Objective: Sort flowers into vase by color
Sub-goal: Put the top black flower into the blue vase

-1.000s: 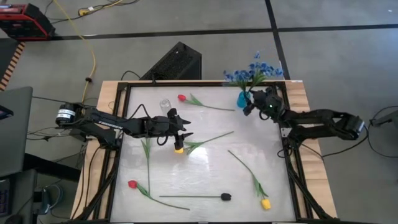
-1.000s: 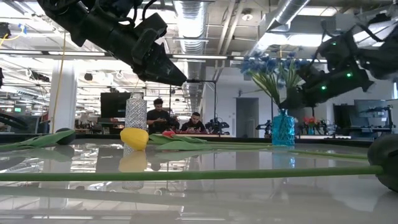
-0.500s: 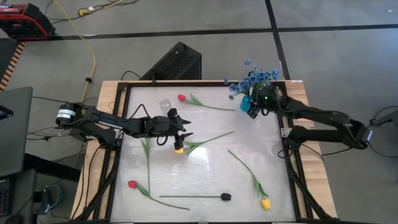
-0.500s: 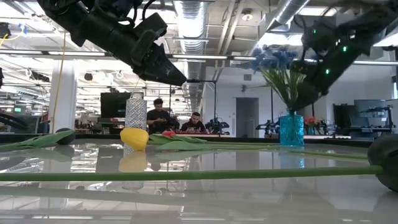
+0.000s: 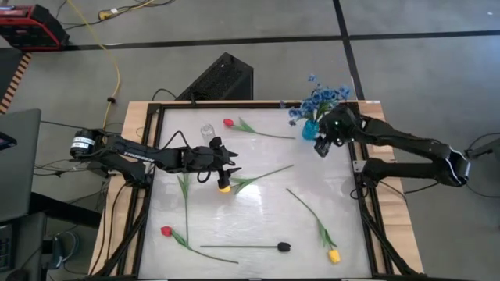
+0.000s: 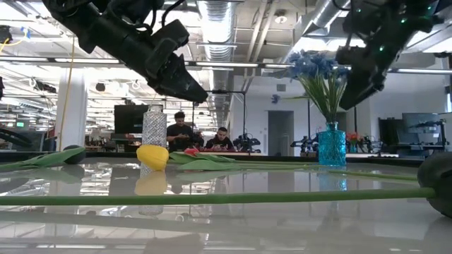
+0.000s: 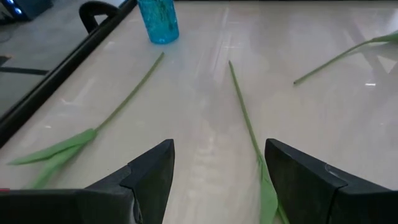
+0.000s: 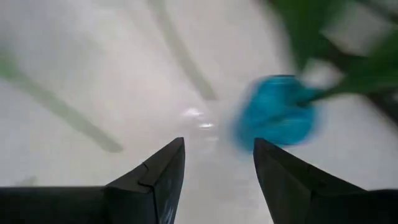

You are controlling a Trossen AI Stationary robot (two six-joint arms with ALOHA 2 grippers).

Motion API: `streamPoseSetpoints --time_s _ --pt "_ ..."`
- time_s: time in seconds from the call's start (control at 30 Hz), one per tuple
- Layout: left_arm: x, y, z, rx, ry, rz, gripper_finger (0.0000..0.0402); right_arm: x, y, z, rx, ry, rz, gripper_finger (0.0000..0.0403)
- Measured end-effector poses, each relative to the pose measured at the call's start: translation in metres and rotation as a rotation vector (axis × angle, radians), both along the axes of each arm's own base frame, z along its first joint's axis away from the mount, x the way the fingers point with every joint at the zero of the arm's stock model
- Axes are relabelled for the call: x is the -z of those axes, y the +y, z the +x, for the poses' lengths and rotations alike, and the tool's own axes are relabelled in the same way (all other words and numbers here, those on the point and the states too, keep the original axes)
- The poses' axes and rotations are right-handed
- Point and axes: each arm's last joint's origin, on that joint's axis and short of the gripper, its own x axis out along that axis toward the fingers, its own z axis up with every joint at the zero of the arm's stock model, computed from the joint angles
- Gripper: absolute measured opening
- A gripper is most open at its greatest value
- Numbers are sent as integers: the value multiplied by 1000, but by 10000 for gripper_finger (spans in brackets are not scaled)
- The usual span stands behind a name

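My left gripper (image 5: 233, 160) hovers open high up near a yellow tulip bud (image 5: 225, 187) that lies flat on the table; in the left wrist view its stem (image 7: 245, 118) runs away between the open fingers (image 7: 217, 168). My right gripper (image 5: 322, 148) is open, raised beside the blue vase (image 5: 309, 129). That vase holds the blue sprigs (image 5: 320, 97), standing upright by their stems (image 6: 326, 99). A red tulip (image 5: 228, 122), a second red tulip (image 5: 166, 231), another yellow tulip (image 5: 333, 255) and the black-headed flower (image 5: 283, 247) lie flat on the table.
A clear glass vase (image 5: 206, 130) stands near the far edge, just beyond my left gripper. A loose green leafy stem (image 5: 184, 187) lies left of centre. A raised black frame (image 5: 152, 172) borders the table. People sit in the room beyond the far edge (image 6: 180, 130).
My right gripper has risen and drawn back from the blue vase toward the near edge. The blue sprigs have gathered from a spread fan into a tighter upright bunch, and the vase has slid slightly toward the right edge.
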Motion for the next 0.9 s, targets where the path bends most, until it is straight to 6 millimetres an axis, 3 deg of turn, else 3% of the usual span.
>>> streamPoseSetpoints --time_s 0.2,0.37,0.6,0.9 --pt "1 -3 0 47 6 -56 240 3 24 13 -156 -76 226 219" --pt "4 -19 -1 194 35 -107 240 8 51 24 -275 -50 362 219" --pt "4 -66 -6 465 50 -167 240 18 91 40 -397 25 453 219" --pt "5 -133 -17 509 6 -247 240 29 140 71 -534 -56 470 219"
